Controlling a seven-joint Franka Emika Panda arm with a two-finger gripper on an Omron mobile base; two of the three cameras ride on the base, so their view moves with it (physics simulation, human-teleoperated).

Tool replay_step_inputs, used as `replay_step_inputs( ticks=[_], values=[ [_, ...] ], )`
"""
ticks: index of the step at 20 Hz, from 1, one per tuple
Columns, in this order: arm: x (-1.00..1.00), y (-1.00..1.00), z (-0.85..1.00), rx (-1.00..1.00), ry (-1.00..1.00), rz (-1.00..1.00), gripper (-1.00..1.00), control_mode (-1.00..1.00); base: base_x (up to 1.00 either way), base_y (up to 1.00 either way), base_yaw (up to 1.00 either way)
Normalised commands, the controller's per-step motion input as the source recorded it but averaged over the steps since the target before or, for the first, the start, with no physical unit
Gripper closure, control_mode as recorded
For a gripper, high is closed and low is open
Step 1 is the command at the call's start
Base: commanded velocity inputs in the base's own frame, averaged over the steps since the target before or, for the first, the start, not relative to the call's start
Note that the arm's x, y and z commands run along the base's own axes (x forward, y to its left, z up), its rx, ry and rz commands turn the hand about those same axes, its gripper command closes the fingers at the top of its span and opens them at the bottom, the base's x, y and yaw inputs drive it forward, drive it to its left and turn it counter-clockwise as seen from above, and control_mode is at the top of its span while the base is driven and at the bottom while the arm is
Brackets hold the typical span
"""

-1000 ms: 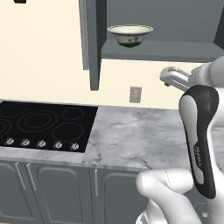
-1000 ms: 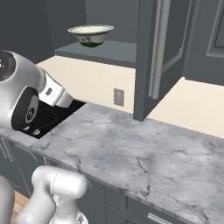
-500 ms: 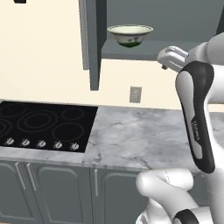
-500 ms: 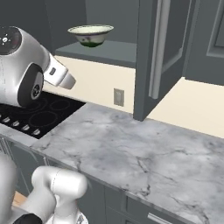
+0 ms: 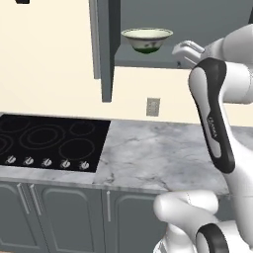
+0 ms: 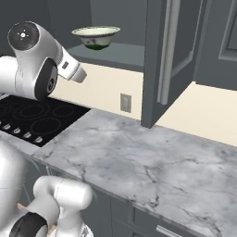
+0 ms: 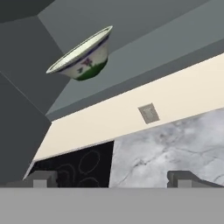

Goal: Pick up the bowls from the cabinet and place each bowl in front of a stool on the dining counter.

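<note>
Dark tips of my tool stand fully apart with nothing between them. Up and leftward from it, by the hand view, the bowl sits upright on the cabinet shelf, above the marble table, so I judge I must rise.

One bowl at upper centre, one open cabinet, one cooktop with five knobs, one wall outlet.
</note>
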Motion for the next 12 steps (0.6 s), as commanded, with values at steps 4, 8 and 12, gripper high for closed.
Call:
replay_step_inputs(
  ticks=[4,8,12],
  values=[
    [0.54,0.0,0.34,0.02,0.0,0.0,-1.0,-1.0,0.0,0.0,0.0],
    [0.62,0.0,0.19,0.03,0.0,-0.01,-1.0,-1.0,0.0,0.0,0.0],
    [0.7,0.0,0.02,0.02,0.0,-0.01,-1.0,-1.0,0.0,0.0,0.0]
  ],
)
